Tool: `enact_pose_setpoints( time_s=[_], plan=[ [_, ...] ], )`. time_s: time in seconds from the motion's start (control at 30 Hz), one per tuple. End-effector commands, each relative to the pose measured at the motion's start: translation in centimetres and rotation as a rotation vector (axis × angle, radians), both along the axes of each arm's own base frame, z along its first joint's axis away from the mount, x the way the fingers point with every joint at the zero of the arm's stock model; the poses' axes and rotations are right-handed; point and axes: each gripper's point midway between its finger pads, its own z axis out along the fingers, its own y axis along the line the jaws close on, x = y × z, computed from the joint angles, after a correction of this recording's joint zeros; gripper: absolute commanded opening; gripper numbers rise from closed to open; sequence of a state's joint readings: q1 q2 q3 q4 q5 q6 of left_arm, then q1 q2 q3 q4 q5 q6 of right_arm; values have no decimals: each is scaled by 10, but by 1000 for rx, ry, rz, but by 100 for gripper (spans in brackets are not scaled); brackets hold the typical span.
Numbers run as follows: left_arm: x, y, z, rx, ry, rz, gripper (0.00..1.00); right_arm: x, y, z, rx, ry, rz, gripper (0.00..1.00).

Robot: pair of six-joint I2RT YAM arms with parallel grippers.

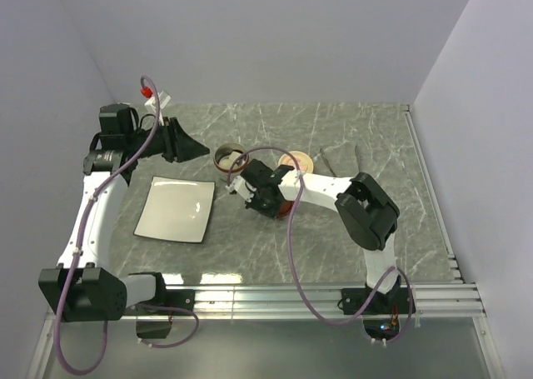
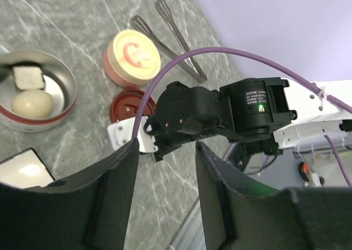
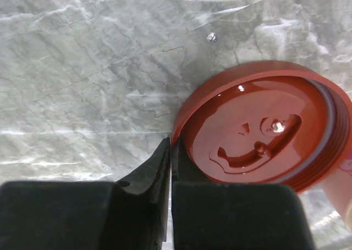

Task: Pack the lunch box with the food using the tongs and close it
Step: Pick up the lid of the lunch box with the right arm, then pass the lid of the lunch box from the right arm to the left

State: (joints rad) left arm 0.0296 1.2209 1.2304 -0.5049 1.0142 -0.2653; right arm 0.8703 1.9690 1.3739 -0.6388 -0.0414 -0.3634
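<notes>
Red lid [image 3: 258,134] is clenched at its rim by the right claw [image 3: 169,146], left claw [image 2: 166,151] released; closing likely needs lifting it onto the lunch box [image 2: 38,123].

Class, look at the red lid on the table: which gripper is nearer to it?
Right. The right gripper is closed on the lid at its rim; the left gripper hangs open well off to the lid's left, beyond the metal bowl.
</notes>
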Motion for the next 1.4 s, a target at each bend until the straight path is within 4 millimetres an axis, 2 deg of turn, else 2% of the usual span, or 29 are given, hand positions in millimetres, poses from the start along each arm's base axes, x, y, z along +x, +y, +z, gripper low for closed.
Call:
enact_pose_setpoints(
  time_s=[0.0, 0.03, 0.1, 0.13, 0.17, 0.2, 0.23, 0.3, 0.33, 0.37, 0.4, 0.43, 0.5, 0.53, 0.63, 0.67, 0.7, 0.77, 0.8, 0.83, 0.93, 1.03, 1.07, 1.13, 1.2, 1.27, 1.3, 1.33, 1.37],
  plan=[
    [0, 6, 29, 5, -121, 55, 52, -11, 10, 23, 137, 126, -22, 0],
    [-1, 6, 31, 3, -130, 61, 53, -7, 19, 54, 225, 118, -18, 0],
    [-3, 6, 40, -2, -174, 64, 55, -19, 29, 90, 341, 185, -2, 0],
    [-4, 6, 43, -10, -176, 66, 56, -18, 38, 124, 420, 164, 17, 0],
    [-5, 6, 47, -16, -190, 65, 57, -17, 36, 142, 457, 170, 8, 0],
    [-4, 6, 47, -29, -173, 73, 58, -17, 44, 167, 525, 169, 10, 0],
    [-4, 6, 49, -36, -173, 83, 58, -17, 44, 187, 567, 150, 13, 0],
    [-4, 5, 56, -57, -206, 84, 60, -14, 45, 211, 621, 154, 6, 0],
    [-6, 3, 55, -80, -188, 78, 60, -19, 50, 236, 693, 179, 39, 0],
    [-7, 2, 59, -106, -195, 79, 62, -14, 47, 255, 747, 204, 16, 0],
    [-8, 1, 60, -120, -197, 74, 63, -15, 46, 265, 784, 239, 16, 0],
    [-10, 0, 61, -133, -196, 67, 64, -26, 48, 280, 851, 317, 53, 0],
    [-11, -2, 64, -158, -192, 63, 66, -20, 40, 299, 937, 376, 19, 0],
    [-13, -3, 65, -164, -196, 55, 67, -25, 39, 317, 1011, 410, 74, 0],
    [-14, -4, 66, -194, -187, 53, 74, -28, 23, 340, 1113, 573, 26, 0],
    [-16, -6, 65, -207, -170, 43, 78, -31, 21, 357, 1177, 589, 124, 0],
    [-16, -7, 62, -237, -134, 45, 79, -35, 18, 356, 1174, 717, 42, 0],
    [-13, -7, 60, -274, -105, 52, 87, -36, 13, 380, 1228, 737, 50, 0],
    [-13, -8, 48, -311, -24, 68, 89, -41, 10, 379, 1235, 766, 35, 0],
    [-11, -8, 45, -328, -14, 77, 90, -42, 9, 394, 1293, 673, 135, 0],
    [-12, -10, 24, -367, 57, 101, 91, -50, 7, 406, 1311, 779, 67, 0],
    [-29, -19, 32, -409, -21, 28, 88, -46, 8, 409, 1319, 770, 57, 0],
    [-35, -22, 43, -414, -114, -5, 87, -44, 10, 406, 1312, 792, 28, 0],
    [-50, -31, 51, -387, -237, -43, 87, -40, 11, 403, 1324, 804, 1, 0],
    [-48, -40, 45, -270, -351, -26, 89, -38, 10, 400, 1324, 847, -56, 0],
    [-39, -39, 51, -166, -500, 60, 88, -36, 12, 397, 1326, 873, -102, 0],
    [-43, -48, 51, -144, -512, 51, 87, -33, 12, 394, 1324, 883, -127, 0],
    [-33, -43, 54, -115, -541, 134, 86, -32, 13, 389, 1312, 908, -165, 0],
    [-31, -45, 55, -94, -559, 148, 84, -29, 15, 387, 1316, 906, -183, 0]
  ],
)
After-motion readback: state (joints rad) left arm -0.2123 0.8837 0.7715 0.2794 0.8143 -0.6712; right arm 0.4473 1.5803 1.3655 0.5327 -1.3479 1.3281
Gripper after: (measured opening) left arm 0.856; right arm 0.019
